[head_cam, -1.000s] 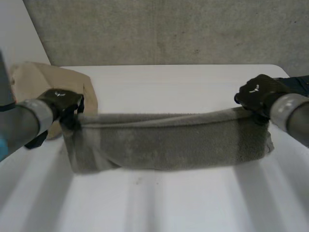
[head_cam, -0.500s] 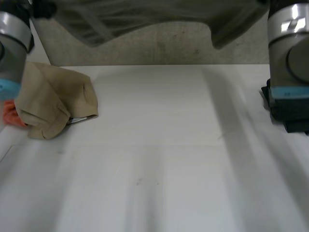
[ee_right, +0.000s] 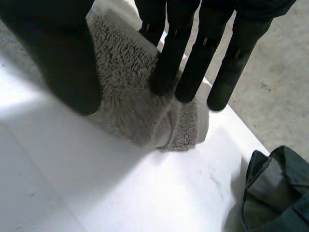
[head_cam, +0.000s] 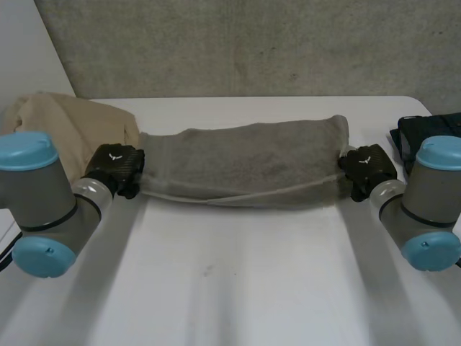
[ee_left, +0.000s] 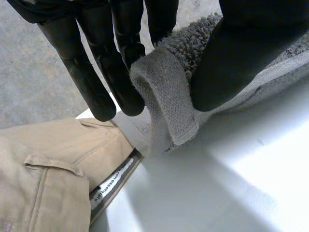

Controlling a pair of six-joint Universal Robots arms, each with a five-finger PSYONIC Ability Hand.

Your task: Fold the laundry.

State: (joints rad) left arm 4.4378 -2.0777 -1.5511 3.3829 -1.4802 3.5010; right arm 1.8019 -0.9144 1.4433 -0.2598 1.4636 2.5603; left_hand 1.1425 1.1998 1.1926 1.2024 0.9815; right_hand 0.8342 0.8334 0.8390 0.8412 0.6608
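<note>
Tabletop (head_cam: 238, 288): beige trousers (head_cam: 79, 119) beside grey towel (head_cam: 245, 162)

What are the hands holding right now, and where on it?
The grey towel: the left hand pinches one end, the right hand the other end.

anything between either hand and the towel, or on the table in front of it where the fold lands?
Nothing visible: left hand and right hand each pinch an end of the grey towel. The table in front is bare; beige trousers and a dark garment lie beyond its ends.
</note>
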